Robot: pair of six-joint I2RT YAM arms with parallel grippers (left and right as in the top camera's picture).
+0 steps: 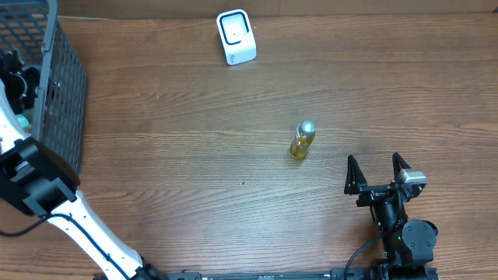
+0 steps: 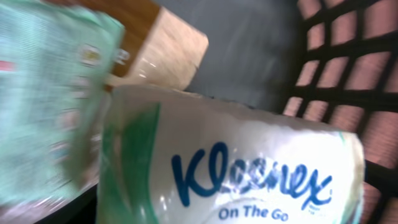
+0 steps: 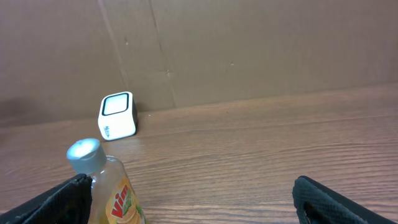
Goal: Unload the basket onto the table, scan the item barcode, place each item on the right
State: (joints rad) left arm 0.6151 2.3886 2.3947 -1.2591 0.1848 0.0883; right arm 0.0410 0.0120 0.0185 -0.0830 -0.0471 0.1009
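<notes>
overhead: the left arm (image 1: 47, 190) is reaching into the wire basket (image 1: 66, 62). the left gripper (image 1: 19, 82) is dipping past the rim, so i cannot tell whether it is parted or clamped on anything. the right gripper (image 1: 373, 161) is hovering spread wide and carrying nothing. the bottle (image 1: 302, 141) is standing on the table (image 1: 194, 171) ahead of it and a little to its left, not touching it. the scanner (image 1: 236, 36) is standing well beyond the bottle, further left.

left wrist: a tissue pack (image 2: 249, 168) is filling the blurred view just below the camera, with a green packet (image 2: 43, 99) to its left and a pale box (image 2: 168, 53) behind. no jaws or barcode are showing.

right wrist: the fingertips (image 3: 56, 202) are framing the bottom corners, and the bottle's grey cap is sitting just beside the left one.

the step in hand is probably picking the tissue pack. it is worth closing across its narrow sides, lifting straight clear of the wire, then turning the barcode face toward the scanner window.
</notes>
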